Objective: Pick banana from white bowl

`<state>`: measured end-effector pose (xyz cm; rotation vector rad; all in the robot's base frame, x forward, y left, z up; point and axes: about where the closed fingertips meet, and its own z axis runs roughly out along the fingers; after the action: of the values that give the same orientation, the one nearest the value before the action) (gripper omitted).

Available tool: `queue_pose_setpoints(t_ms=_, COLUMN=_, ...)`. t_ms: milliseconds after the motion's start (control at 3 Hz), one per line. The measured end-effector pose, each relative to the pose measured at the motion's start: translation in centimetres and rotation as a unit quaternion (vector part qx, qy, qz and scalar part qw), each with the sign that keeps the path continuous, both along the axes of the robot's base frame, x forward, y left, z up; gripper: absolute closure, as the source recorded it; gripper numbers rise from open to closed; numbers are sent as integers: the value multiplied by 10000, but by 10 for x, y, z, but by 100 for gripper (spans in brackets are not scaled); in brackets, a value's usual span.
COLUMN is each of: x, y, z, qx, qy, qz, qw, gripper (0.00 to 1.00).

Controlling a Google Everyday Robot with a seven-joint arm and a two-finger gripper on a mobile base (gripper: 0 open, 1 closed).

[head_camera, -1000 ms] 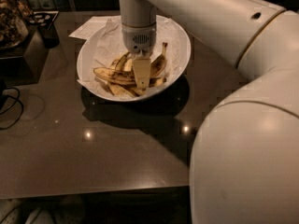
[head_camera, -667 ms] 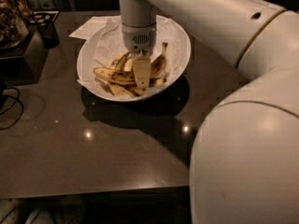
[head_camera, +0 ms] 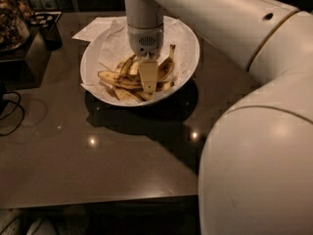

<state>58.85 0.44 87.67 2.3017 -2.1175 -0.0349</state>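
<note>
Gripper: the robot's pale two-finger gripper (head_camera: 148,86) hangs low inside the wide glossy white bowl (head_camera: 188,42), which sits near the far edge of the dark polished worktop (head_camera: 98,155).
Grip: cannot tell how open it is or whether it holds anything.
Banana: the long speckled yellow banana (head_camera: 117,78) lies in the bowl, touching or just beside the gripper and stretching to both sides of it.
Long axis: roughly parallel to the near edge.

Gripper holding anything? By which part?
Cannot tell. The gripper is low in the white bowl, around the middle of the banana; any grasp is hidden.
</note>
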Motion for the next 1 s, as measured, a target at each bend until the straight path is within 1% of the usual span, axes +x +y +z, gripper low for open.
queue_pose_setpoints(t_ms=1000, x=0, y=0, z=-1, qx=0, qy=0, qz=0, qw=10000, gripper=13)
